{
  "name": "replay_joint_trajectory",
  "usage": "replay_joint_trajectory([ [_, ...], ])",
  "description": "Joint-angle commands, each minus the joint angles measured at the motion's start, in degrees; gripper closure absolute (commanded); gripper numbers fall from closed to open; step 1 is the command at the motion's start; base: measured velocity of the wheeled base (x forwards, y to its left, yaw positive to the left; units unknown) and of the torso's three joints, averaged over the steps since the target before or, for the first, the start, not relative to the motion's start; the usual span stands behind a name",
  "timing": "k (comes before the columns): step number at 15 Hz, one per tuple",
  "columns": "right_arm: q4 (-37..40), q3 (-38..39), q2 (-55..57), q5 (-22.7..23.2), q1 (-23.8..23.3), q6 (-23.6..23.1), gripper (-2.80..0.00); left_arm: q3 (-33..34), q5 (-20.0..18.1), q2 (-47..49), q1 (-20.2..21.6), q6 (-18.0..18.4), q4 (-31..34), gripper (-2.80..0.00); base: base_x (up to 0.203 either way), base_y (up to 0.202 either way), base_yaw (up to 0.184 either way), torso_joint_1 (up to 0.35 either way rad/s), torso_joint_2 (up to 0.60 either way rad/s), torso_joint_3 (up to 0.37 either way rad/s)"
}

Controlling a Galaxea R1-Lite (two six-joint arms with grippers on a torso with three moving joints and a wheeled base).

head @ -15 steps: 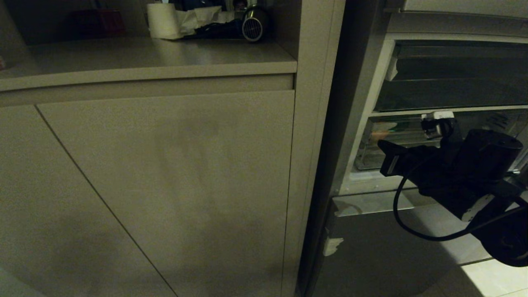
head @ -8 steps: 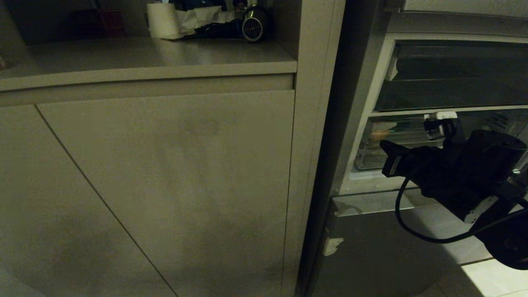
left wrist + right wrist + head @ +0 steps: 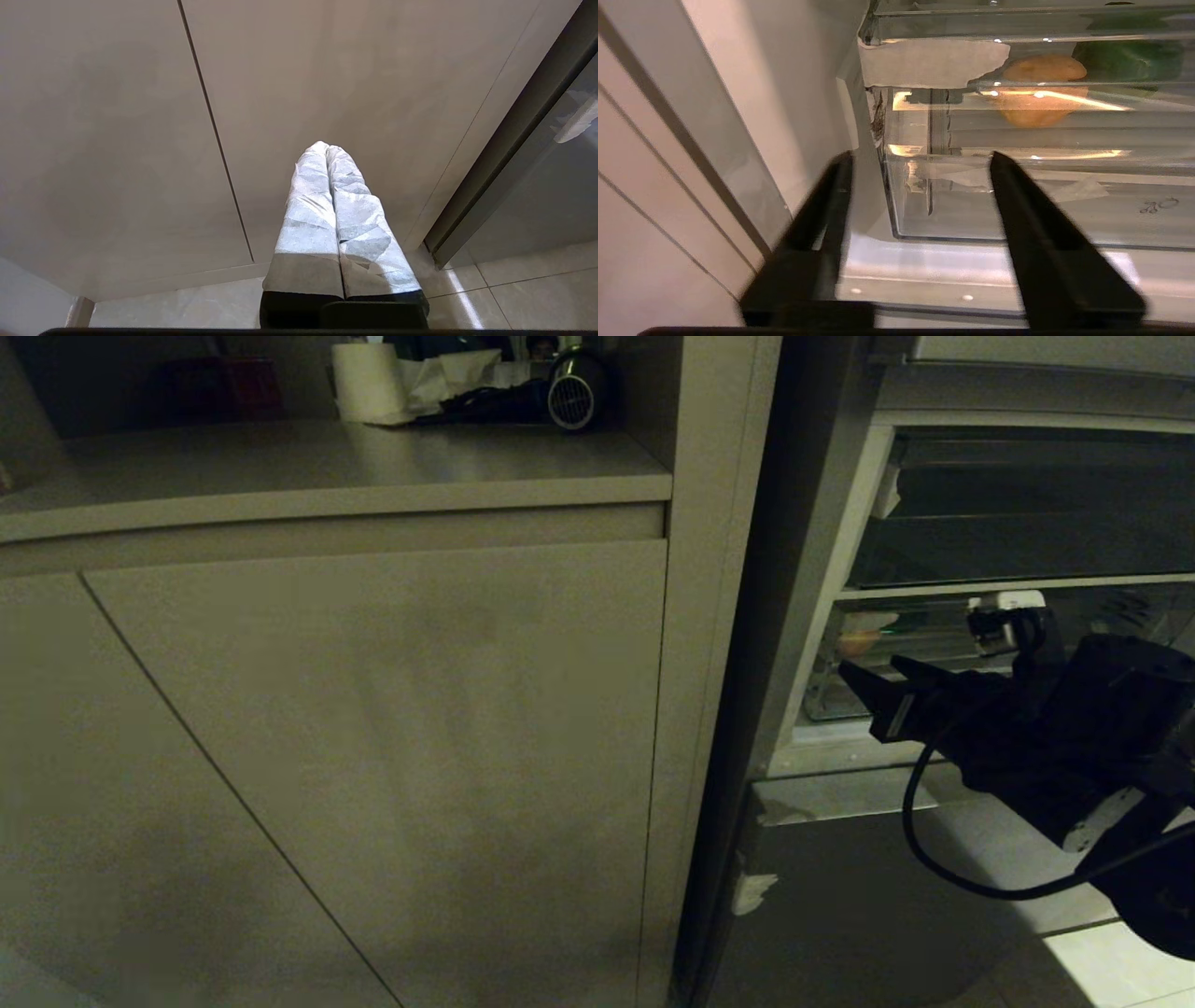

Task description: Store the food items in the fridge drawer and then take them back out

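Observation:
My right gripper (image 3: 920, 158) stands open in front of the left front corner of the clear fridge drawer (image 3: 1017, 205), with nothing between its black fingers (image 3: 1036, 219). Through the clear plastic I see the tan potato (image 3: 1043, 70) and, beside it, the dark green bell pepper (image 3: 1129, 60), both deeper inside. In the head view the right gripper (image 3: 868, 669) hovers just before the drawer (image 3: 831, 700), and the potato (image 3: 859, 642) shows as an orange patch. My left gripper (image 3: 327, 148) is shut and empty, parked low and facing the cabinet front.
A beige cabinet door (image 3: 373, 756) and its side panel (image 3: 719, 569) stand left of the fridge. A grey steel lower panel (image 3: 840, 896) lies under the drawer. A torn white label (image 3: 931, 63) sticks to the shelf edge above. A paper roll (image 3: 369, 383) sits on the counter.
The right gripper's fingers have opened from shut. The arm has shifted slightly to the right before the drawer. The left arm has not moved.

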Motion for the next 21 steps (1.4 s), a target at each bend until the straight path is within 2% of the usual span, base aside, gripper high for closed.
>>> replay_joint_trajectory([
  [1,-0.45,0.31,-0.72,-0.01,0.34,0.00,-2.80,-0.01,-0.02,0.00,0.00,0.01,0.03,0.00,0.000,0.000,0.000,0.000,0.00,0.000],
  [16,-0.36,-3.38,3.32,-4.23,1.39,0.09,-2.80,-0.01,-0.02,0.00,0.00,0.01,0.03,0.00,0.000,0.000,0.000,0.000,0.00,0.000],
  [21,-0.36,-3.38,3.24,-4.23,1.39,0.00,-2.80,-0.01,-0.01,0.00,0.00,0.01,0.03,0.00,0.000,0.000,0.000,0.000,0.00,0.000],
])
